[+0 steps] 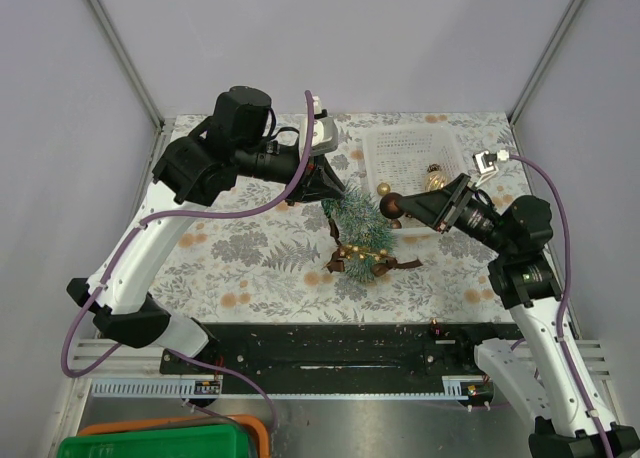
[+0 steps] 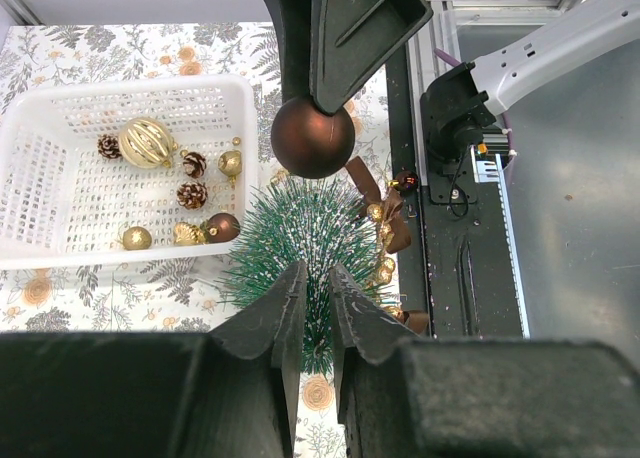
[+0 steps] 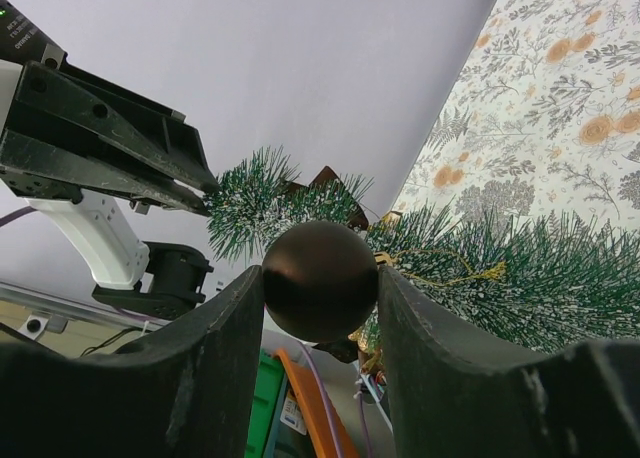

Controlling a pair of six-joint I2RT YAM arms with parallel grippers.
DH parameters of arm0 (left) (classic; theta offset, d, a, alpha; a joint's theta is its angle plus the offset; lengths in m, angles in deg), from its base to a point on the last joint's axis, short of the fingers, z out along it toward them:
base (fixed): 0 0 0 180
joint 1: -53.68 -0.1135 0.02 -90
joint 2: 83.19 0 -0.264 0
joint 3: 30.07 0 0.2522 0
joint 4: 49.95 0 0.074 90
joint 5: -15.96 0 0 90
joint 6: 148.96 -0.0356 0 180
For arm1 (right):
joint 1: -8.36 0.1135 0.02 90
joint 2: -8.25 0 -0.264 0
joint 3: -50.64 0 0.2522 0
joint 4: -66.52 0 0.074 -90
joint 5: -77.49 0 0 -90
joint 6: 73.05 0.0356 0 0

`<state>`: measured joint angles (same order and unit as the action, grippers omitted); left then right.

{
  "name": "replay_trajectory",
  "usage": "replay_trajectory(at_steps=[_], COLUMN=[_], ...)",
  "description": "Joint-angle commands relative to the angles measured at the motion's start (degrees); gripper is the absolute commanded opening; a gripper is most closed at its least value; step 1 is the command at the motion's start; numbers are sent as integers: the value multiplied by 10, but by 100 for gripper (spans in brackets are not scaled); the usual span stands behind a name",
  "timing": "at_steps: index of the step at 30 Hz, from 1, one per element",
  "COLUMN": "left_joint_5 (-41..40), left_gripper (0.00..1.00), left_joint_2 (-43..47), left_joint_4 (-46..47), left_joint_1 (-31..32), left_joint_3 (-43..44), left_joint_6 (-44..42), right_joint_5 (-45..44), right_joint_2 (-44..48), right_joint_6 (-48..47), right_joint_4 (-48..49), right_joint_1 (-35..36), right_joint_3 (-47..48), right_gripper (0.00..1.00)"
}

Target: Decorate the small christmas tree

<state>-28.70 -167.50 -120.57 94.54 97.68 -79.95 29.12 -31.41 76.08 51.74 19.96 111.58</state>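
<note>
One brown ball (image 3: 320, 278) is sitting clenched in the right fingers (image 3: 215, 378); left fingers (image 2: 285, 308) are pinching the small christmas tree (image 2: 300, 223) steady. Hang it gently.

We count, per item: small christmas tree (image 2: 300, 223), one; white basket (image 2: 40, 193), one; brown ball (image 2: 312, 138), three; pine cone (image 2: 192, 194), three; large gold ball (image 2: 147, 143), one; small gold ornament (image 2: 231, 163) in the basket, three; tools, two: left tool (image 2: 317, 271), right tool (image 3: 320, 275).
</note>
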Motion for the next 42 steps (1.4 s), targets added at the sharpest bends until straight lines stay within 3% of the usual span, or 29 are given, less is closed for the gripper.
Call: replay_trajectory(at_steps=[1,18,28,42], left_joint_5=[21,21,23,20], left_gripper=[19,18,18,17], left_joint_2=[2,6,12,17], left_joint_4=[26,25,25,25], left_joint_1=[-3,-3,-3,-3], left_joint_3=[16,11,11,4], left_joint_6=[3,3,3,1], right_joint_5=[24,-6,-102,-94], right_joint_2=[11,30,7,10], right_joint_6=[9,-85,-146,-156], right_joint_4=[28,-106,-113,-137], right_joint_1=[0,0,-1,-1], right_joint_3=[2,20,85,83], right_gripper=[35,34,33,33])
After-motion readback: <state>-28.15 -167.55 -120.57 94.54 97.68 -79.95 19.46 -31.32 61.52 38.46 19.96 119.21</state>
